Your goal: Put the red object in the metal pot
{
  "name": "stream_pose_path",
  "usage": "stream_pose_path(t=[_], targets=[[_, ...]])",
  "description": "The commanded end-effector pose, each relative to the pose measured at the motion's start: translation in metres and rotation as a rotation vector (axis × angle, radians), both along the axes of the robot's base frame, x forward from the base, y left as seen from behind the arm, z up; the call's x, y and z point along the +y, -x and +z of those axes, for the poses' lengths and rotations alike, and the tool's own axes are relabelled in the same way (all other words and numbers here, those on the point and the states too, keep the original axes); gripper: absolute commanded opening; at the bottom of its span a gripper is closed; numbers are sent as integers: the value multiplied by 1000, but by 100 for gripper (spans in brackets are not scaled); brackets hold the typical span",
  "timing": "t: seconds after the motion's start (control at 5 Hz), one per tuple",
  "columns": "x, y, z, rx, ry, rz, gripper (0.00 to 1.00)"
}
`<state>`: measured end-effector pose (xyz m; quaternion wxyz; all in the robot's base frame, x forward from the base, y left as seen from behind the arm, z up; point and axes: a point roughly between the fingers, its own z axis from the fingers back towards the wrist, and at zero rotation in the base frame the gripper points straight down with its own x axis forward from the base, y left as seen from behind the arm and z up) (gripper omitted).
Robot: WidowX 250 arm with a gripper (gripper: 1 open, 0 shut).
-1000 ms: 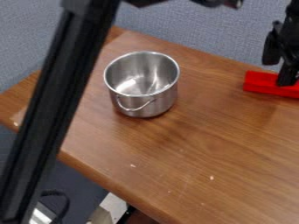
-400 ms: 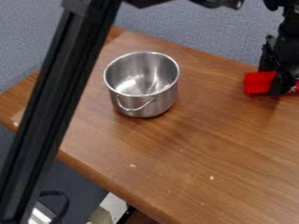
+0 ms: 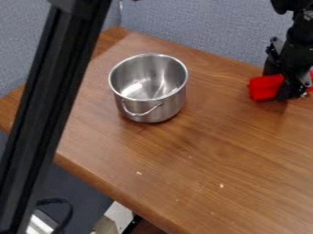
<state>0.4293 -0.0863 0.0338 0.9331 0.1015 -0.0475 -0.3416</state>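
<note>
A round metal pot (image 3: pixel 148 85) sits on the wooden table (image 3: pixel 196 155), toward the back left of the top. Its steel is bright and mirror-smooth, the sides straight, the rim rolled outward, and a thin wire handle hangs down against the near wall. The inside looks bare, with only soft reflections on the bottom. The table is a warm brown, with a fine grain running along its length, a rounded front edge and a few pale specks near that edge.

Well apart from the pot, at the right edge of the view, lies the red object (image 3: pixel 268 88), a glossy, plastic-looking block with squared corners. The black gripper (image 3: pixel 294 80) stands over it, pointing nearly straight down, and its dark fingers (image 3: pixel 280 66) are down around the block's right part, closed in on it as far as I can see; the block seems to rest on the wood.

A thick matte black bar (image 3: pixel 55 110) crosses the left foreground on a slant, out of focus.
</note>
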Motion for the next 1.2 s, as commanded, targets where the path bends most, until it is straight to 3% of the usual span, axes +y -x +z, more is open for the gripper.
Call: stream_pose_path(t=[0.0,0.4,0.8,1.0], targets=[[-7,3,10,-43,7,39,0],[-13,5,4,-78,38,109,0],[-18,3,7,-125,76,205,0],[-26,1,3,-140,101,185,0]])
